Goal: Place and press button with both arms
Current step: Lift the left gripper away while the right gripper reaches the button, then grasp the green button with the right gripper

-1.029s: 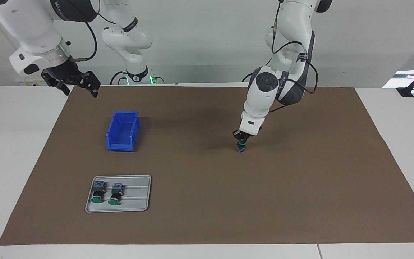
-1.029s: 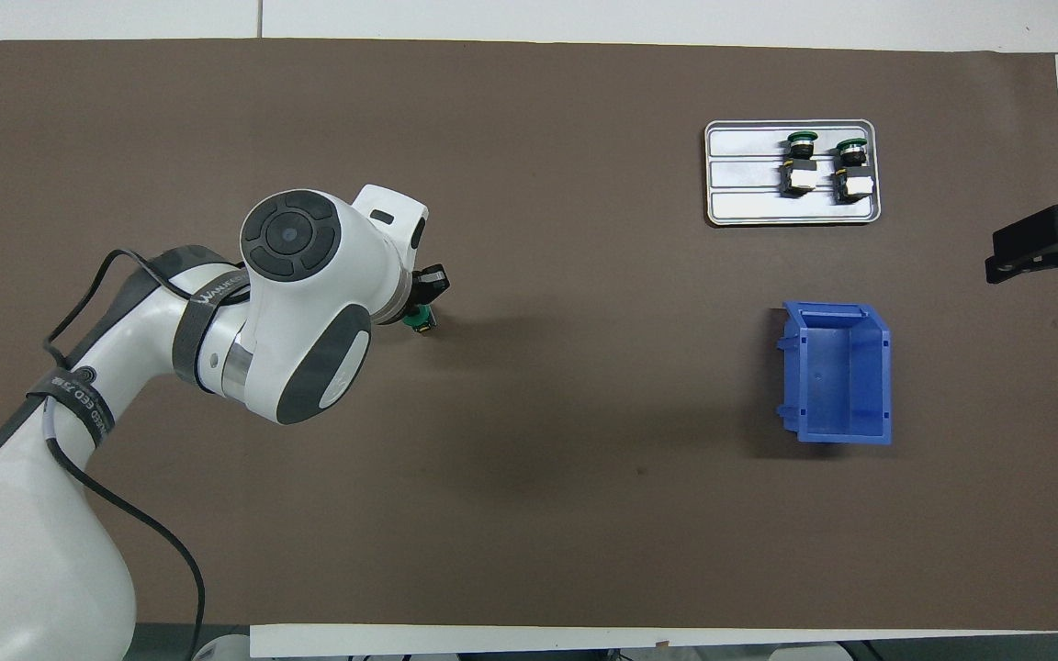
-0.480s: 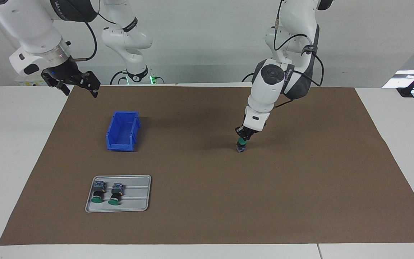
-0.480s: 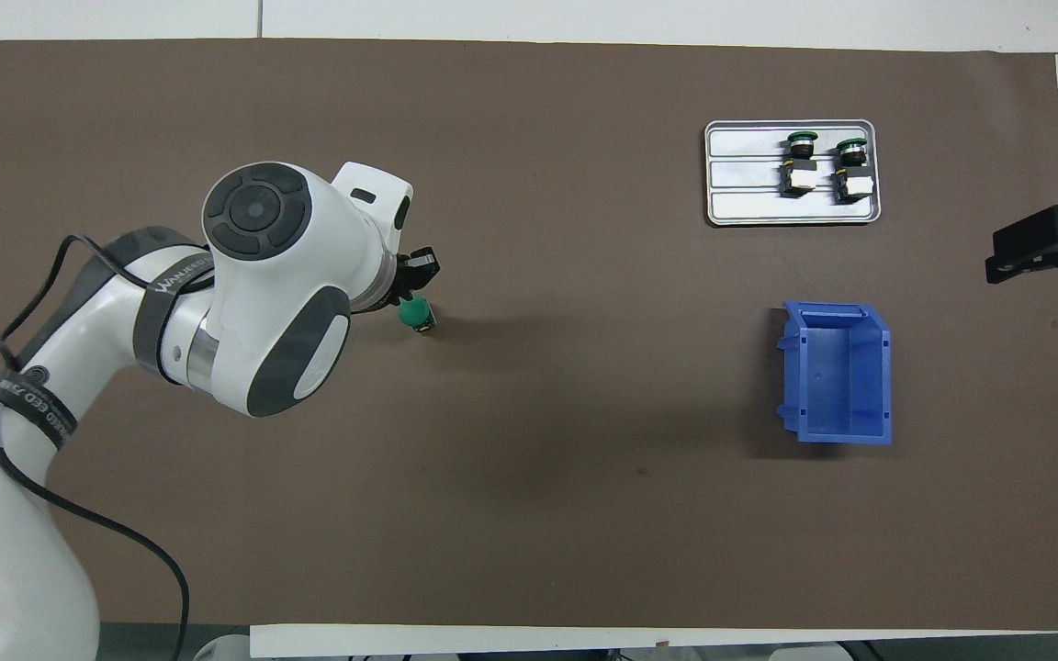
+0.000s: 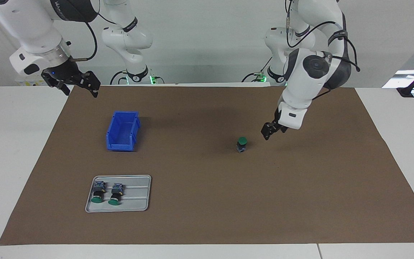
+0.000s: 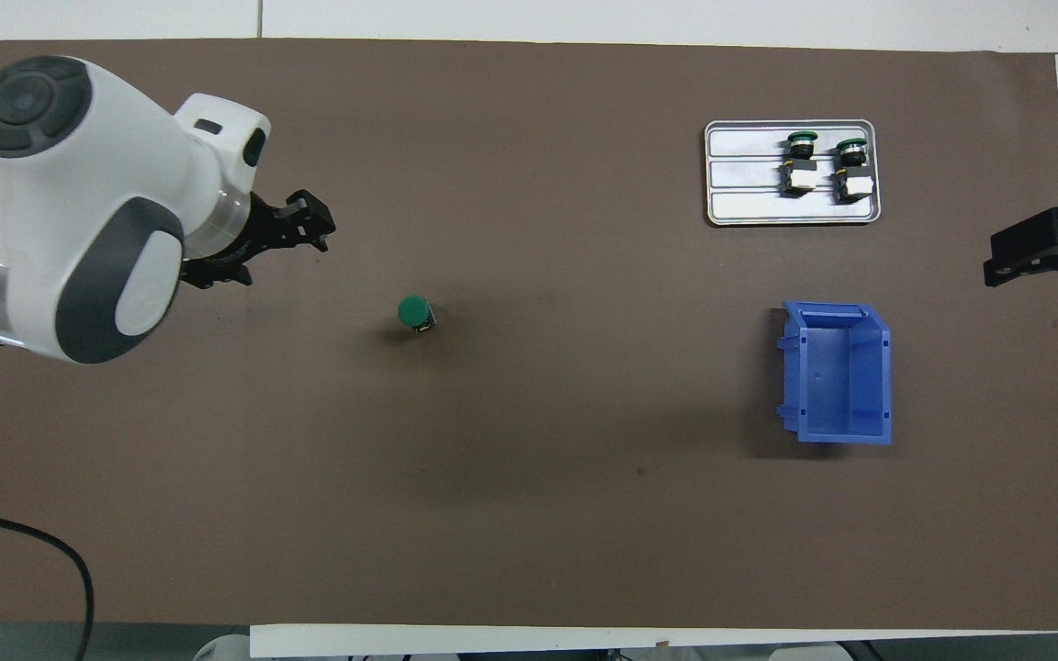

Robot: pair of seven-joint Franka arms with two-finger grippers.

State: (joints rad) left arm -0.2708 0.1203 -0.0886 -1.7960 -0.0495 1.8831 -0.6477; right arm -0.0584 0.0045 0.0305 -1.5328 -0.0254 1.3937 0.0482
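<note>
One green-capped push-button switch (image 5: 242,144) stands upright mid-mat, let go by the left gripper (image 5: 270,131), fingers spread; pressing it looks next, perhaps for the waiting, open-fingered right gripper (image 5: 79,84) above the mat's corner.

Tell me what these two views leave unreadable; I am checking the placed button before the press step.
- Button: the facing view is too distant to show any marking on the terminal block; in the overhead view the green cap covers it.
- Right gripper: cut off by the overhead view's edge.
- Two buttons on the tray: too small in both views to tell apart.
- Blue bin: its near wall hides part of the floor in the facing view.
</note>
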